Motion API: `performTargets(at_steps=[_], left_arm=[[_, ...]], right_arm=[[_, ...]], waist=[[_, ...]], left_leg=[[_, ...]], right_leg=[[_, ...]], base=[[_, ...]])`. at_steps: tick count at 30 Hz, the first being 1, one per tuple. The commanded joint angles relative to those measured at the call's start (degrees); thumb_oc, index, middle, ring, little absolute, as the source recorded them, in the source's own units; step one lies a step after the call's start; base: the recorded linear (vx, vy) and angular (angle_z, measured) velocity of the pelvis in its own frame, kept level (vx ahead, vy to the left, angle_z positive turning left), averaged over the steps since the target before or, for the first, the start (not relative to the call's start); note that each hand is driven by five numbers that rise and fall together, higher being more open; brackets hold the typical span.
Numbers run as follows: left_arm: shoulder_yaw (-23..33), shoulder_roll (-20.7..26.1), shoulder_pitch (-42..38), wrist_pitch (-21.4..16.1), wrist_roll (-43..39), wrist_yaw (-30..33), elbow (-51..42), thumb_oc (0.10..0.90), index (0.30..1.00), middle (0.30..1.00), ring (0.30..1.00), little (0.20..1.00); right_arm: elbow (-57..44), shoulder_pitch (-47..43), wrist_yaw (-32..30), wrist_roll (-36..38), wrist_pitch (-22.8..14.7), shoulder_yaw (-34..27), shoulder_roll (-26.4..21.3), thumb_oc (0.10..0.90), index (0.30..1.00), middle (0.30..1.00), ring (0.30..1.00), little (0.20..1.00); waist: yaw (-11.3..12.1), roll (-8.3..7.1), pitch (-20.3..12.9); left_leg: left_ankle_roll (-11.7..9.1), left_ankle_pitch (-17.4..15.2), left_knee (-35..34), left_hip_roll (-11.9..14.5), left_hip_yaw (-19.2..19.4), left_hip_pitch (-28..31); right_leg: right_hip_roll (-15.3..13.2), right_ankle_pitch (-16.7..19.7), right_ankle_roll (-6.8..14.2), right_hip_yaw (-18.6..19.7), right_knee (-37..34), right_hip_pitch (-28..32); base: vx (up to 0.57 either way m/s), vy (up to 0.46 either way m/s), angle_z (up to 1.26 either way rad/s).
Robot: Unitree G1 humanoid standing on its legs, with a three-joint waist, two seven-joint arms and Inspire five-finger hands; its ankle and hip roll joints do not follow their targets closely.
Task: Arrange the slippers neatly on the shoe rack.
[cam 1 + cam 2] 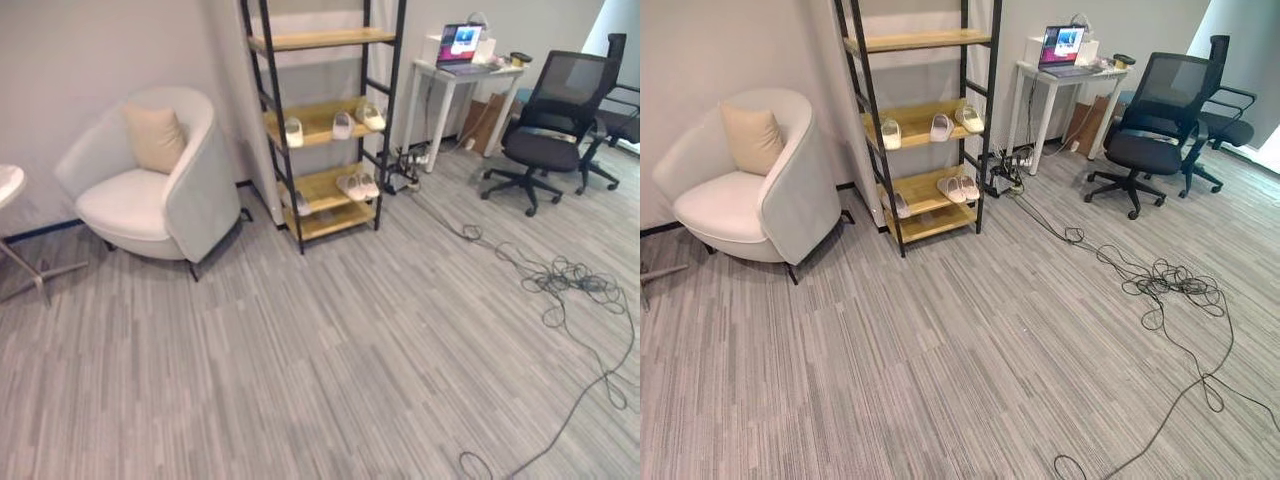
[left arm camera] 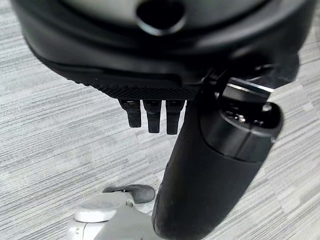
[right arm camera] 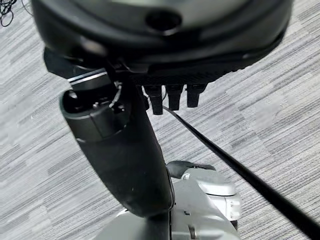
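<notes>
The shoe rack [image 1: 320, 40], a black frame with wooden shelves, stands against the far wall. Its middle shelf holds three white slippers: one alone at the left [image 1: 293, 131] and two at the right [image 1: 342, 125], [image 1: 372, 117]. On the lower shelf a pair of slippers [image 1: 357, 185] lies at the right and a single slipper [image 1: 302, 203] rests at the left edge. My left hand [image 2: 210, 175] hangs over the grey floor, open and empty. My right hand [image 3: 125, 155] is likewise open and empty above the floor.
A white armchair [image 1: 150, 190] with a beige cushion sits left of the rack. A white desk [image 1: 465, 75] with a laptop and black office chairs [image 1: 555, 120] stand to the right. Loose cables [image 1: 570, 280] trail over the floor at the right. A round side table [image 1: 8, 180] shows at the far left.
</notes>
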Motion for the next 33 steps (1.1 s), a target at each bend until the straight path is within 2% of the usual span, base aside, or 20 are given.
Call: performTargets(at_steps=[1, 2, 3, 5, 8, 10, 12, 13, 14, 18, 20, 21, 22, 23, 25, 26, 28, 29, 30, 33], left_arm=[[-0.41, -0.49, -2.07, -0.63, 2.87, 0.09, 1.4, 0.8, 0.9, 0.9, 0.9, 0.9], [-0.65, -0.5, -2.28, -0.5, 2.54, -0.24, 1.55, 0.8, 0.9, 0.9, 0.9, 0.9], [-0.65, -0.5, -2.28, -0.5, 2.54, -0.24, 1.55, 0.8, 0.9, 0.9, 0.9, 0.9], [-3.0, -0.53, -3.78, -0.33, 4.67, 1.2, -0.13, 0.8, 0.9, 0.9, 0.9, 0.9], [-3.71, -0.37, -4.25, -0.4, 5.07, 1.53, -0.41, 0.8, 0.9, 0.9, 0.9, 0.9], [-3.43, -0.55, -3.4, -0.26, 5.43, 1.62, -0.15, 0.8, 0.9, 0.9, 0.9, 0.9], [-3.34, -0.73, -2.86, -0.09, 5.51, 1.67, 0.09, 0.8, 0.9, 0.9, 0.9, 0.9], [-3.22, -1.18, -2.56, 0.1, 6.0, 2.05, 0.53, 0.8, 0.9, 0.9, 0.9, 0.9], [-2.94, -1.33, -2.57, 0.18, 6.06, 2.12, 0.61, 0.8, 0.9, 0.9, 0.9, 0.9], [-0.52, -1.15, -1.54, 0.96, 6.57, 2.18, 2.32, 0.8, 0.9, 0.9, 0.9, 0.9], [0.21, -0.5, -1.42, 1.05, 6.42, 2.27, 2.32, 0.8, 0.9, 0.9, 0.9, 0.9], [0.53, -0.22, -1.83, 0.97, 5.83, 2.31, 2.15, 0.8, 0.9, 0.9, 0.9, 0.9], [0.53, -0.22, -1.83, 0.97, 5.83, 2.31, 2.15, 0.8, 0.9, 0.9, 0.9, 0.9], [0.23, -0.02, -2.93, 1.03, 5.37, 2.42, 1.55, 0.8, 0.9, 0.9, 0.9, 0.9], [-1.89, 0.25, -4.8, 1.35, 6.29, 2.66, -0.05, 0.8, 0.9, 0.9, 0.9, 0.9], [-3.16, 0.54, -5.84, 1.38, 7.11, 2.85, -0.76, 0.8, 0.9, 0.9, 0.9, 0.9], [-3.74, 0.67, -6.48, 1.27, 7.47, 3.15, -1.48, 0.8, 0.9, 0.9, 0.9, 0.9], [-4.12, 0.87, -7.22, 0.86, 6.78, 3.65, -3.03, 0.8, 0.9, 0.9, 0.9, 0.9], [-4.26, 0.83, -7.4, 0.5, 5.95, 3.77, -4.31, 0.8, 0.9, 0.9, 0.9, 0.9], [-4.79, 0.34, -8.11, -0.67, 5.85, 4.25, -5.77, 0.8, 0.9, 0.9, 0.9, 0.9]], right_arm=[[-1.41, -0.63, 0.43, 0.02, -0.75, 2.51, -0.78, 0.8, 0.9, 0.9, 0.9, 0.9], [-2.2, -0.53, 0.7, -0.22, -0.54, 2.96, -0.71, 0.8, 0.9, 0.9, 0.9, 0.9], [-2.2, -0.53, 0.7, -0.22, -0.54, 2.96, -0.71, 0.8, 0.9, 0.9, 0.9, 0.9], [-4.59, 0.28, 0.65, -1.81, -0.21, 4.46, -0.85, 0.8, 0.9, 0.9, 0.9, 0.9], [-6.43, 0.61, 0.57, -2.96, 0.11, 5.97, -1.11, 0.8, 0.9, 0.9, 0.9, 0.9], [-8.09, 0.77, 0.69, -4.08, 0.32, 7.35, -0.89, 0.8, 0.9, 0.9, 0.9, 0.9], [-9.27, 0.68, 0.67, -4.75, 0.23, 8.26, -1.05, 0.8, 0.9, 0.9, 0.9, 0.9], [-11.54, 0.16, 0.48, -5.62, 0.16, 9.56, -1.21, 0.8, 0.9, 0.9, 0.9, 0.9], [-12.72, -0.11, 0.38, -5.99, 0.16, 9.84, -1.1, 0.8, 0.9, 0.9, 0.9, 0.9], [-15.41, 0.11, 0.77, -7.85, 0.4, 10.0, 0.28, 0.8, 0.9, 0.9, 0.9, 0.9], [-16.32, 1.45, 1.09, -8.01, 0.53, 9.8, 0.93, 0.8, 0.9, 0.9, 0.9, 0.9], [-16.2, 1.59, 1.43, -7.44, 0.63, 9.29, 1.27, 0.8, 0.9, 0.9, 0.9, 0.9], [-16.2, 1.59, 1.43, -7.44, 0.63, 9.29, 1.27, 0.8, 0.9, 0.9, 0.9, 0.9], [-16.31, 1.27, 1.78, -7.82, 0.98, 9.63, 1.47, 0.8, 0.9, 0.9, 0.9, 0.9], [-17.86, 0.47, 1.73, -8.53, 1.26, 9.81, 1.19, 0.8, 0.9, 0.9, 0.9, 0.9], [-18.71, 0.2, 1.53, -8.91, 1.23, 9.96, 1.2, 0.8, 0.9, 0.9, 0.9, 0.9], [-19.93, 0.3, 1.43, -9.35, 1.24, 10.04, 1.02, 0.8, 0.9, 0.9, 0.9, 0.9], [-21.74, 0.99, 1.41, -10.31, 1.24, 10.32, 0.8, 0.8, 0.9, 0.9, 0.9, 0.9], [-22.03, 1.4, 1.42, -10.51, 1.19, 10.26, 0.6, 0.8, 0.9, 0.9, 0.9, 0.9], [-21.52, 2.09, 1.34, -10.4, 1.04, 9.79, 0.33, 0.8, 0.9, 0.9, 0.9, 0.9]], waist=[[-0.19, 1.11, 0.48], [0.06, 0.19, 1.82], [0.05, 0.19, 1.79], [0.27, -2.57, 5.21], [0.78, -2.78, 6.04], [2.5, -2.65, 5.65], [3.56, -2.29, 5.42], [5.35, -1.56, 4.71], [6.06, -1.71, 4.55], [7.05, -2.25, 2.08], [6.98, -3.74, 0.88], [6.85, -4.34, 0.56], [6.87, -4.32, 0.53], [6.07, -4.56, 0.88], [4.62, -2.8, 1.74], [3.57, -1.86, 2.44], [2.69, -1.26, 2.8], [1.01, -0.8, 3.78], [0.28, -0.61, 4.29], [-1.45, -1.05, 5.1]], left_leg=[[-0.9, -4.67, 5.12, 1.71, 1.54, -0.3], [-1.67, -6.49, 13.53, 1.44, 2.02, -4.53], [-1.67, -6.51, 13.58, 1.44, 2.02, -4.59], [-2.42, -1.32, 37.1, 6.25, 6.44, -18.39], [-1.63, -3.31, 40.05, 6.64, 8.01, -23.49], [-0.85, -4.39, 32.9, 4.72, 9.7, -25.82], [-0.97, -2.17, 27.59, 4.08, 9.99, -26.03], [-1.74, 1.57, 14.29, 2.56, 9.42, -25.73], [-1.96, 1.96, 10.24, 2.13, 9.3, -26.38], [-1.24, 6.54, 6.68, 1.18, 8.93, -24.26], [0.19, 5.84, 8.64, -0.42, 9.03, -23.32], [1.28, 4.53, 9.62, -1.6, 9.31, -22.7], [1.27, 4.53, 9.63, -1.57, 9.32, -22.73], [3.26, 2.09, 10.41, -3.02, 10.05, -19.85], [5.21, -0.22, 9.95, -3.1, 10.46, -15.31], [5.64, -1.32, 9.13, -2.82, 10.35, -12.36], [5.61, -2.51, 8.89, -2.56, 10.24, -10.2], [5.35, -5.2, 8.98, -2.41, 10.34, -5.89], [5.09, -5.99, 9.13, -2.25, 10.19, -4.45], [4.1, -8.34, 9.45, -2.95, 8.2, -1.56]], right_leg=[[-0.27, -5.98, 1.27, -1.0, 10.88, -3.81], [-0.39, -7.08, 0.41, -0.21, 10.99, -3.56], [-0.39, -7.08, 0.41, -0.21, 11.0, -3.59], [-0.84, -8.55, -1.93, -1.1, 11.63, -1.44], [-0.86, -10.64, -2.17, -2.07, 11.74, -0.16], [-0.91, -11.68, -1.17, -2.37, 9.92, 3.13], [-0.66, -11.92, -0.53, -2.09, 9.05, 4.68], [0.06, -12.77, 0.64, -1.69, 7.21, 7.73], [0.04, -13.39, 1.11, -1.31, 6.45, 9.4], [-0.11, -14.18, 3.06, 1.3, 7.27, 12.87], [-2.54, -9.55, 5.29, 1.84, 11.64, 12.07], [-3.94, -4.21, 7.13, 2.46, 16.44, 10.97], [-3.92, -4.19, 7.12, 2.48, 16.44, 10.94], [-7.09, 7.27, 8.97, 2.3, 27.37, 7.36], [-9.14, 12.95, 8.17, 0.77, 37.72, 2.1], [-10.43, 11.57, 7.47, -1.06, 42.11, -1.39], [-11.29, 8.87, 6.43, -3.2, 41.01, -3.43], [-11.8, 2.49, 4.75, -7.01, 35.58, -6.65], [-11.09, 0.34, 4.4, -7.99, 32.24, -7.94], [-7.13, 0.54, 5.46, -3.22, 16.3, -10.31]], base=[[0.09, -0.175, 0.0], [0.07, -0.141, -0.03], [0.07, -0.247, 0.0], [0.12, -0.313, 0.19], [0.2, -0.113, 0.45], [0.36, 0.051, 0.17], [0.4, 0.11, 0.15], [0.47, 0.16, 0.05], [0.6, 0.21, -0.19], [0.52, 0.207, -0.54], [0.49, 0.269, -0.46], [0.3, 0.207, -0.19], [0.4, 0.325, -0.06], [0.39, 0.333, -0.09], [0.45, 0.395, 0.02], [0.4, 0.297, 0.09], [0.36, 0.155, 0.01], [0.41, 0.061, -0.02], [0.52, 0.052, 0.11], [0.44, -0.096, -0.26]])
